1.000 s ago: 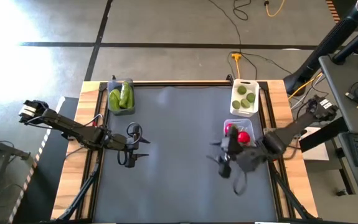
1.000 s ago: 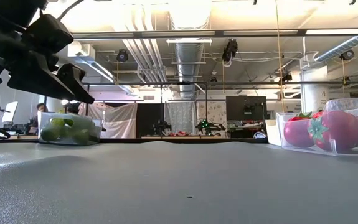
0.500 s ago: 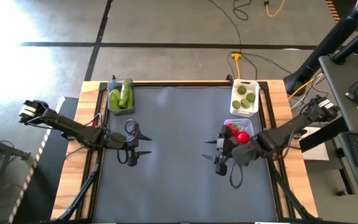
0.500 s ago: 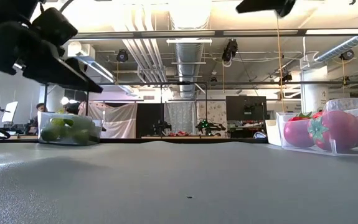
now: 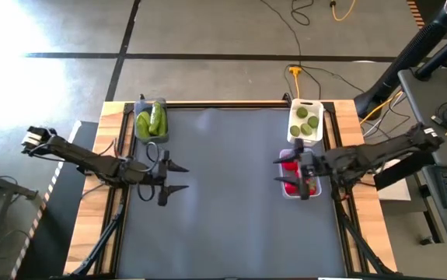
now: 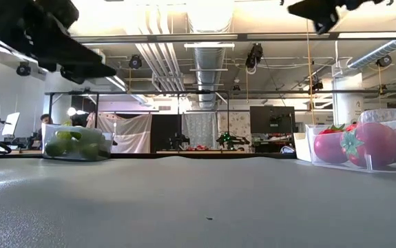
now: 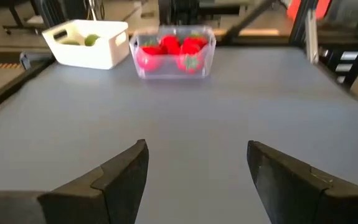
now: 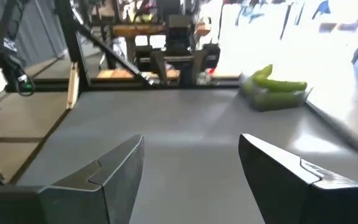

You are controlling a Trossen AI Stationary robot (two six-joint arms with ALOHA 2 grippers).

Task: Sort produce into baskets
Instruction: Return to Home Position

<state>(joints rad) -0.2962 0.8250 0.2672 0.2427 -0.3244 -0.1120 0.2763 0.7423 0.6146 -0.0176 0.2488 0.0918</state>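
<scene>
Green cucumbers lie in the dark grey bin (image 5: 151, 121) at the far left, which also shows in the right wrist view (image 8: 275, 88) and the low view (image 6: 74, 143). Limes lie in the white bin (image 5: 306, 120) at the far right. Red tomatoes fill the clear bin (image 5: 292, 187), also seen in the left wrist view (image 7: 172, 51) and the low view (image 6: 363, 145). My left gripper (image 5: 176, 177) hovers open and empty over the mat's left part. My right gripper (image 5: 284, 171) hovers open and empty above the clear bin.
The dark mat (image 5: 223, 210) lies between wooden side strips, and no loose produce shows on it. The white bin (image 7: 85, 42) stands right beside the clear bin. Cables lie on the floor beyond the far edge.
My right gripper has drawn back from the mat's near right part toward the far and right edges and now hangs over the clear bin. My left gripper has risen and shifted a little toward the far right, its fingers tipping up to level.
</scene>
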